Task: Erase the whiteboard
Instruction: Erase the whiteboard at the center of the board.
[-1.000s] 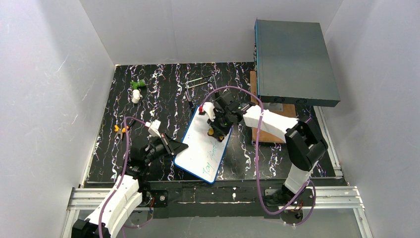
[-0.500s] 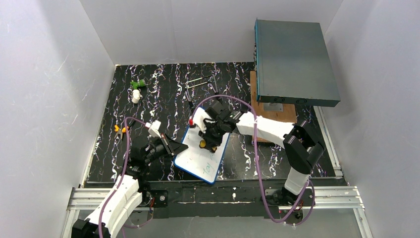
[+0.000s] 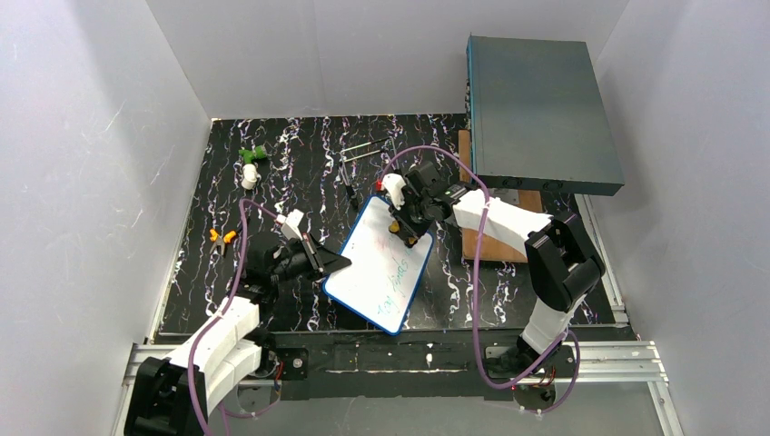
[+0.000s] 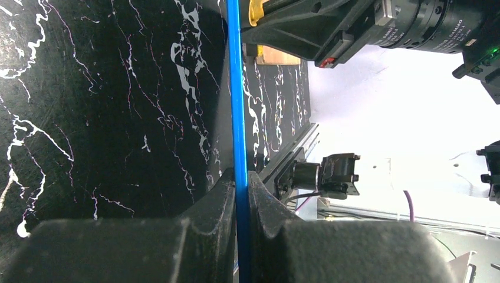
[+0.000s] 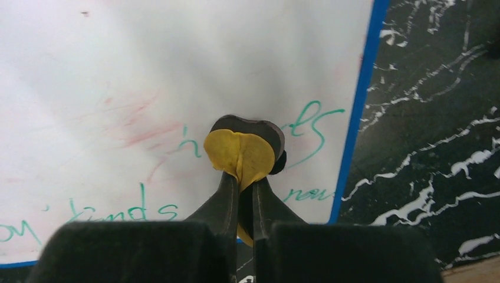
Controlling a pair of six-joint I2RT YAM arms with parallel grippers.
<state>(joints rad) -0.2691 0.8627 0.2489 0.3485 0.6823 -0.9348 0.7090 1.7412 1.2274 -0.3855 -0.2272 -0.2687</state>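
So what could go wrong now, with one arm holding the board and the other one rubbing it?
The left end effector pinches only the thin blue frame of the whiteboard, so a hard wipe might twist the board loose. The right end effector holds a small yellow pad at its tips; it could slip out. The pad may also smear the red marks rather than lift them.

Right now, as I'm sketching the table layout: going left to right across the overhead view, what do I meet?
In order: small yellow-orange object → green-and-white object → left gripper, clamped on the board's edge → blue-framed white whiteboard → large grey-teal box.
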